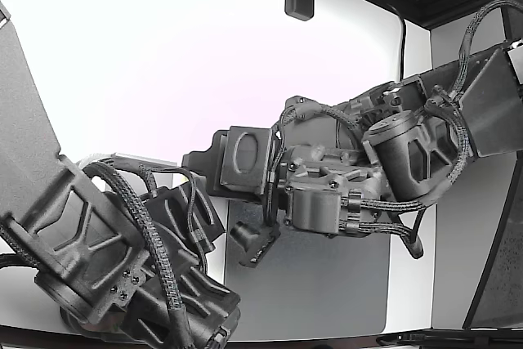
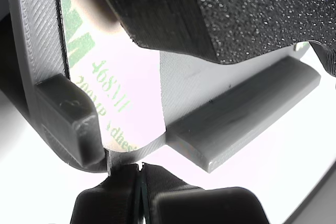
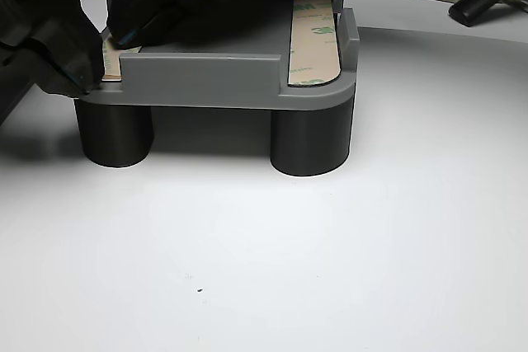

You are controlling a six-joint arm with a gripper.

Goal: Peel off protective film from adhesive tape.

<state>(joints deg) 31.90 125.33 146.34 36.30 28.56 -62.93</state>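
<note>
Wrist view sits v. close: gripper (image 2: 137,174) at the end of a tape strip w/ green print, the protective film (image 2: 113,98), lying flat on the grey fixture (image 2: 247,114) next to a raised rib. Dark fingertips (image 2: 173,195) meet along a thin seam right at the strip's end edge, so jaws look closed or nearly so, prob. pinching the liner tip, but can't confirm the film is actually between them. Strip's long axis runs straight away from the fingers, along the fixture's side wall. Other view: fixture is a grey tray on two round legs on a white surface; a second taped strip (image 3: 315,39) lies along the tray's far-side edge by the rim, liner on, untouched. Gripper (image 3: 111,47) is at the opposite corner of the tray, tips on the near end of its strip (image 3: 110,63). Ext. view: two arms crowd over a grey mat, work itself hidden. Judgement: peel should pull back along the strip's length, lifting from the held end; risk is slipping off the thin liner
</note>
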